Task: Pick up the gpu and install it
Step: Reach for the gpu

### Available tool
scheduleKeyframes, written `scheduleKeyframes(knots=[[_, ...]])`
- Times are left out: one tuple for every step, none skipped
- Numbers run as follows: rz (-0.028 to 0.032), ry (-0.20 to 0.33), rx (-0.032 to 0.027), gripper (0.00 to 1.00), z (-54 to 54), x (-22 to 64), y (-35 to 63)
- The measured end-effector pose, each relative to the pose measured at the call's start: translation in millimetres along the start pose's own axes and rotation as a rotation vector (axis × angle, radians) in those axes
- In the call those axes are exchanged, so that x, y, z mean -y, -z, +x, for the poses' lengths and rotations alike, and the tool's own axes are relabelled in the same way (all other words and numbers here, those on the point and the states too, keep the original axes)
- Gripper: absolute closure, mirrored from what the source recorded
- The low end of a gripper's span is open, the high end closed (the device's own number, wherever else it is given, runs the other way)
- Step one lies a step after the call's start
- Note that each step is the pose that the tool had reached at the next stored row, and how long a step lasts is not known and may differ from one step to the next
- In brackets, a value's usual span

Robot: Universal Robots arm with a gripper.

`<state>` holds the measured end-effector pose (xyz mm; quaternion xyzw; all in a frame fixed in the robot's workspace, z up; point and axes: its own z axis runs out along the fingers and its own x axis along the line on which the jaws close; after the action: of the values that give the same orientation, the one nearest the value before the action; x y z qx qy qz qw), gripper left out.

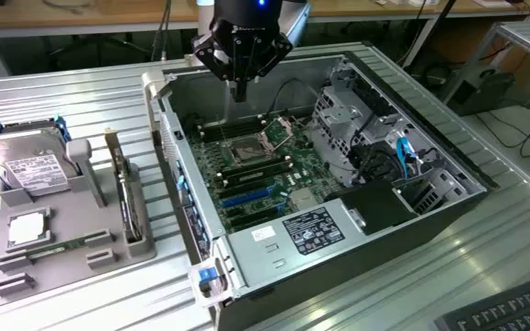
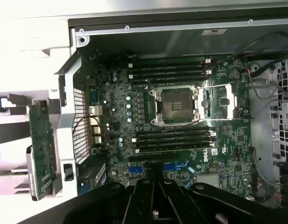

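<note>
Exterior view, gpu [image 1: 128, 198] upright near hard drive [image 1: 35, 169]

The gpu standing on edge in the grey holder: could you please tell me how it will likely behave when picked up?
The gpu looks a thin rigid board, so probably stiff and fairly light. Standing on its edge in the grey holder, it may tip if nudged sideways. Its exposed components look fragile.
</note>
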<state>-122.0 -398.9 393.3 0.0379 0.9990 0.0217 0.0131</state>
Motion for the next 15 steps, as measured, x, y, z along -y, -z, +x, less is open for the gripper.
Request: scheduleKeyframes(knots=[[0.0, 0.0, 0.0, 0.89, 0.0, 0.0, 0.0], [0.0, 0.0, 0.0, 0.89, 0.0, 0.0, 0.0], [0.0, 0.0, 0.0, 0.89, 0.0, 0.0, 0.0], [0.0, 0.0, 0.0, 0.89, 0.0, 0.0, 0.0], [0.0, 0.0, 0.0, 0.89, 0.0, 0.0, 0.0], [0.0, 0.0, 0.0, 0.89, 0.0, 0.0, 0.0], [0.0, 0.0, 0.0, 0.89, 0.0, 0.0, 0.0], [-0.0001, 0.0, 0.0, 0.89, 0.0, 0.0, 0.0], [0.0, 0.0, 0.0, 0.89, 0.0, 0.0, 0.0], [-0.0001, 0.0, 0.0, 0.89, 0.0, 0.0, 0.0], [0.0, 0.0, 0.0, 0.89, 0.0, 0.0, 0.0], [0.0, 0.0, 0.0, 0.89, 0.0, 0.0, 0.0], [0.0, 0.0, 0.0, 0.89, 0.0, 0.0, 0.0], [0.0, 0.0, 0.0, 0.89, 0.0, 0.0, 0.0], [0.0001, 0.0, 0.0004, 0.89, 2.9, 0.9, 0.2]])
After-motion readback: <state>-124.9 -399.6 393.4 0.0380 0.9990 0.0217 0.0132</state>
